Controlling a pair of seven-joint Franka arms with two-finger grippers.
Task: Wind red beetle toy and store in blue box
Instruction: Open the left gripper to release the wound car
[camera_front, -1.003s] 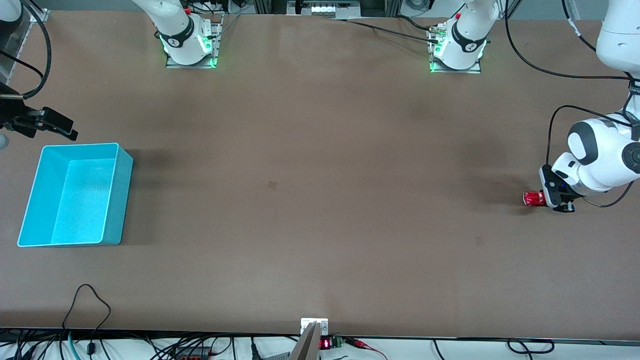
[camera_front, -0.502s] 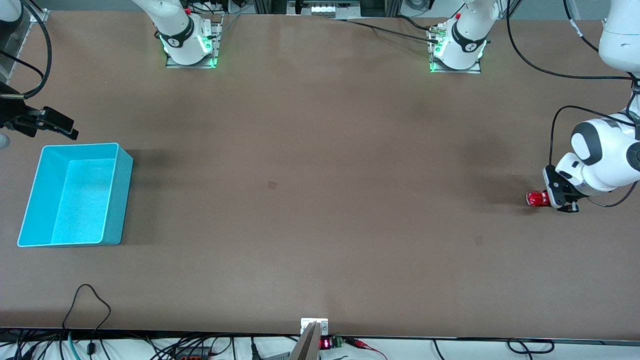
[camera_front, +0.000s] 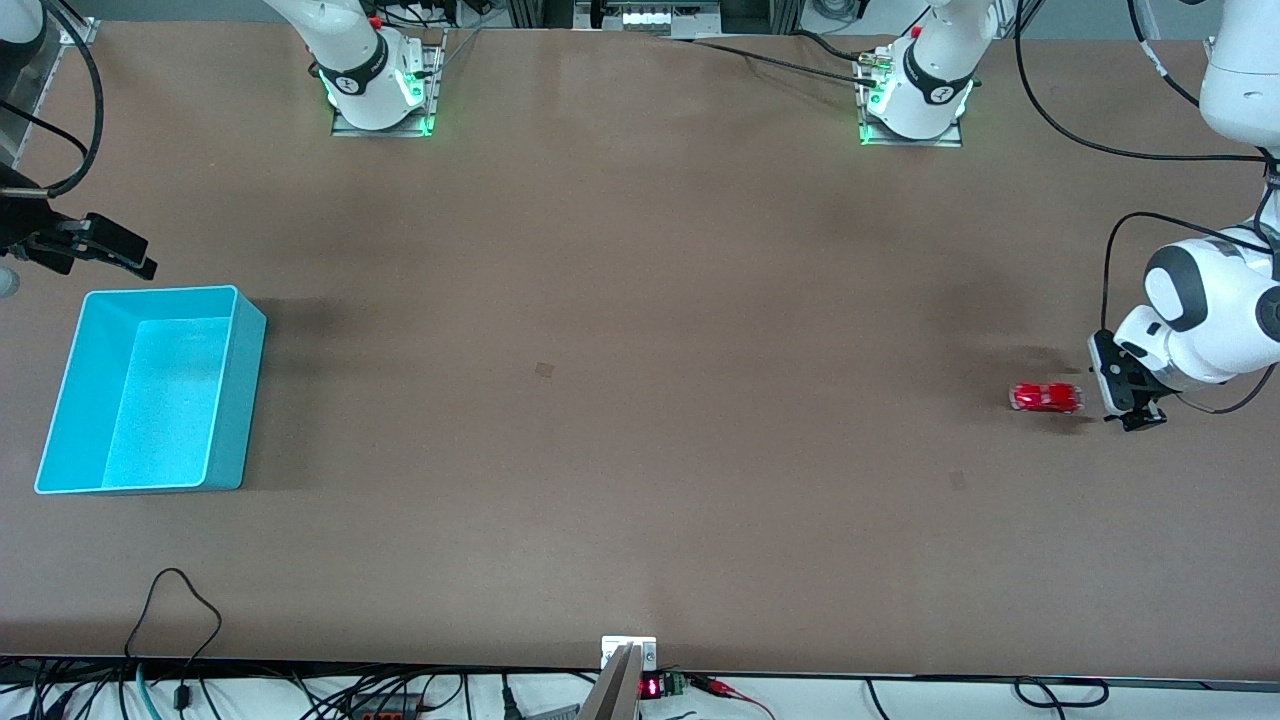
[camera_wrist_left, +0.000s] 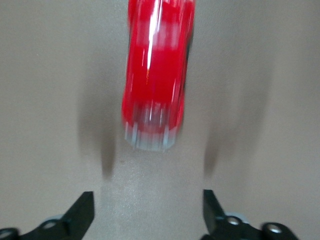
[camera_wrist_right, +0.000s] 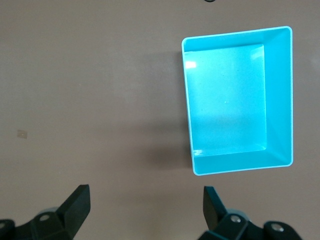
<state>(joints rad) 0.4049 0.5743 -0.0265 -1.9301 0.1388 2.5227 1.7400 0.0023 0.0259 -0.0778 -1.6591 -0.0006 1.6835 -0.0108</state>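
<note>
Now the red beetle toy (camera_front: 1046, 398) sits just beside the spread, empty left hand (camera_front: 1128, 392).

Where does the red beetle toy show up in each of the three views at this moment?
Front view: the red beetle toy sits on the table at the left arm's end, just clear of the left gripper.
Left wrist view: the toy lies ahead of the open jaws, motion-blurred.
Right wrist view: not in it.
Shared landmark: the left gripper.

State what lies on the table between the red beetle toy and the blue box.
Nothing: the front view shows only bare table between the red beetle toy and the blue box.
</note>
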